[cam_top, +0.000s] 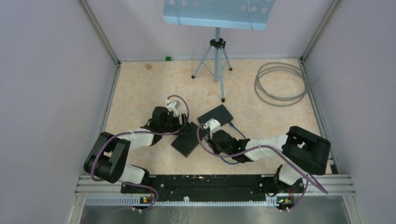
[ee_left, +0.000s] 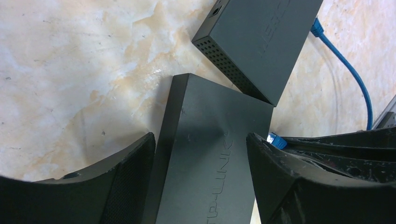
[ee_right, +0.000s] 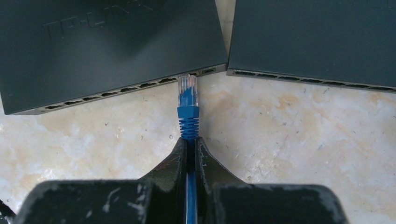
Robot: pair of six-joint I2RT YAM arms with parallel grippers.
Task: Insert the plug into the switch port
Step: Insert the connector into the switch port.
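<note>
I'm working over a marbled beige table point(cam_top: 140, 88) boxed in by pale lilac walls, with both arm bases bolted to the black rail along the bottom of the overhead view. Nearest to me, the right gripper point(ee_right: 189, 142) has its jaws pressed together on the blue cable just behind the ribbed boot. The plug point(ee_right: 187, 91) sticks straight out ahead of the fingertips, at the centre of the right wrist frame. Its clear tip sits right at the port row of the switch point(ee_right: 107, 46), close to that box's right-hand corner, and the whole connector shows outside the housing. A second switch point(ee_right: 317, 37) fills the upper right of that frame, just beside the first and angled away from it. In the left wrist view, the left gripper point(ee_left: 200, 154) is spread wide astride the lettered switch, with one finger at each long edge. I cannot tell whether the pads are actually pressing on it. Overhead, the two arms meet at these black boxes in the middle of the frame. Farther back, a tripod point(cam_top: 216, 60) stands at upper centre and carries a light blue perforated board point(cam_top: 217, 11). A coil of grey cable point(cam_top: 280, 84) lies at upper right. A small green object point(cam_top: 168, 58) sits against the far wall.
</note>
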